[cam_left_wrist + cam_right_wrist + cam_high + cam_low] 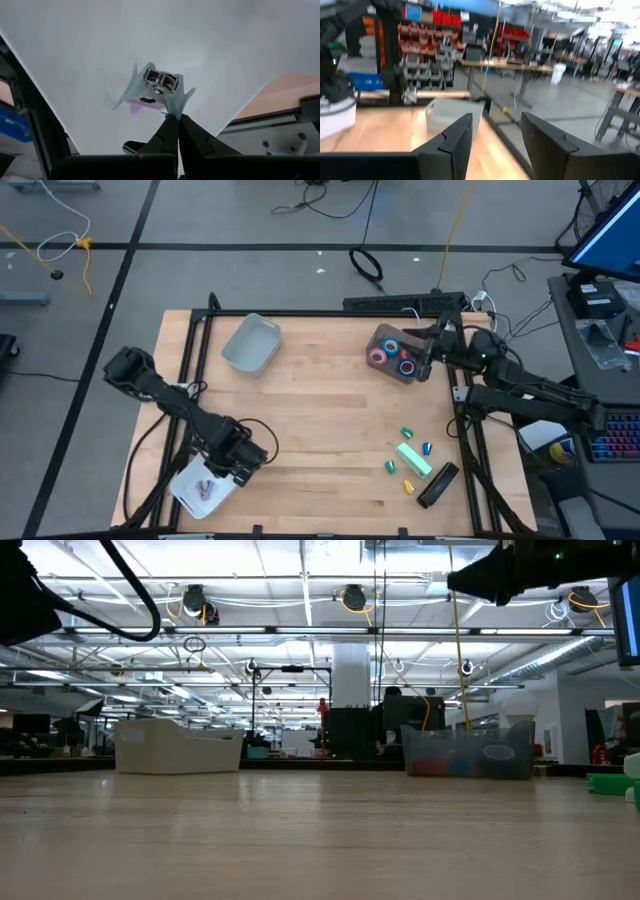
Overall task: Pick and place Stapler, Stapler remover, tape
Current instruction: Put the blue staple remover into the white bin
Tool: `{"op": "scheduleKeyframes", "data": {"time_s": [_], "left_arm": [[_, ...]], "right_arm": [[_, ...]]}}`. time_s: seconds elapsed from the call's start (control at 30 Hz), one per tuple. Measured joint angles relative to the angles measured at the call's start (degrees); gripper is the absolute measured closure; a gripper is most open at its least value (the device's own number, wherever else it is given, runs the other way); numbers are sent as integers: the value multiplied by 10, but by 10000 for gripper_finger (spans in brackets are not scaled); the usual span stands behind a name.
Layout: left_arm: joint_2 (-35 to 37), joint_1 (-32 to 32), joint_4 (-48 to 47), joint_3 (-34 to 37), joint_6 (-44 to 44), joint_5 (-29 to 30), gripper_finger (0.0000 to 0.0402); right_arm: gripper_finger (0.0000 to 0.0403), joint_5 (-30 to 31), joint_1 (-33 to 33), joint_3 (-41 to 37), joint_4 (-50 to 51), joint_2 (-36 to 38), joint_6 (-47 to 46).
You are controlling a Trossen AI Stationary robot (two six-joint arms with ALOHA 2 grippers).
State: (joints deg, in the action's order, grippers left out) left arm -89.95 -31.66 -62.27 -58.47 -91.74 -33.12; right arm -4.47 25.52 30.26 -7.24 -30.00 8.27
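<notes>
The stapler remover, chrome jaws between pale blue wings, is low inside a white bin at the table's near left. My left gripper points steeply down into that bin, shut and empty. Red and blue tape rolls lie in a clear bin at the far right. My right gripper hovers open and level beside that bin, with nothing between its fingers. A pale green oblong and a black one lie flat at the near right; which is the stapler I cannot tell. My left gripper is above the stapler remover, with nothing between its two shut fingers. The fingers come slanting down from above. The remover lies beyond the fingertips, close over the bin's white floor; whether it rests there I cannot tell.
An empty grey bin stands at the far left of the wooden table. Small blue, green and yellow pieces lie around the green oblong. A black frame rail borders the table, and bare wood fills its middle.
</notes>
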Motion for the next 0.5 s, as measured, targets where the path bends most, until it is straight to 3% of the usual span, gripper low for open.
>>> {"op": "scheduleKeyframes", "data": {"time_s": [0.5], "left_arm": [[-6, 1, 56, 55, -19, 1, 400]], "right_arm": [[243, 0, 0, 0, 43, 1, -3]]}}
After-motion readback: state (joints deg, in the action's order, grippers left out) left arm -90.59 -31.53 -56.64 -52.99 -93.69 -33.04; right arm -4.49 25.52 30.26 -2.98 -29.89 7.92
